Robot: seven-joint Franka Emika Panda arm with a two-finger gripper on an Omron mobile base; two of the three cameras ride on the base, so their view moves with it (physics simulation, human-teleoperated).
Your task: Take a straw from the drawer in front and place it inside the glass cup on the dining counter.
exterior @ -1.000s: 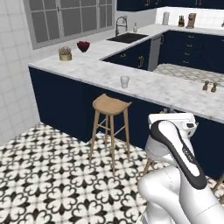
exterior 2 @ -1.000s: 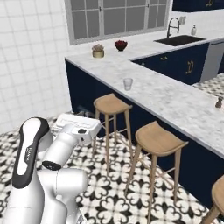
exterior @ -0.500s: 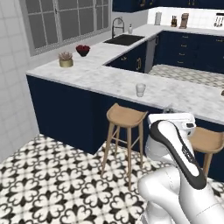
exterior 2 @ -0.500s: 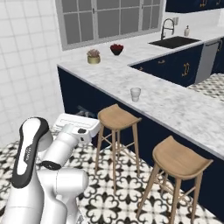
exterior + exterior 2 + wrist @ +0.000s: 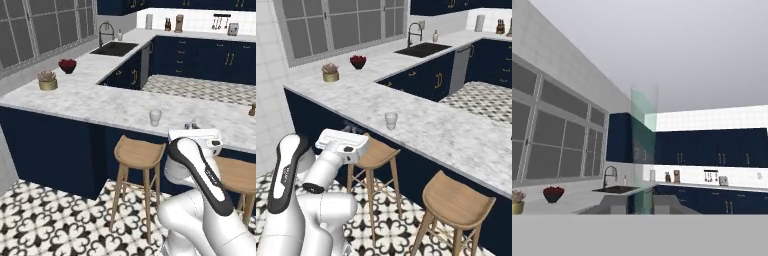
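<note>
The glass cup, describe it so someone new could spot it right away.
Find the long marble dining counter on its navy base. The glass cup stands near its front edge, above the wooden stool. It is small and clear, unlike the tan plant pot and dark fruit bowl.

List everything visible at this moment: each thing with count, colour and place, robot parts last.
glass cup: one, clear whitish, upright on the dining counter above the stools
dining counter: one, white-grey marble on a navy base
stools: two, tan wood, tucked against the navy base
potted plant: one, tan pot, far end of the counter
bowl of red fruit: one, dark, beyond the plant
sink: one, dark basin with a tall faucet, back worktop
straw: one, seen as a pale greenish translucent strip rising between the fingertips in the hand view
gripper: one, shut on the straw
</note>
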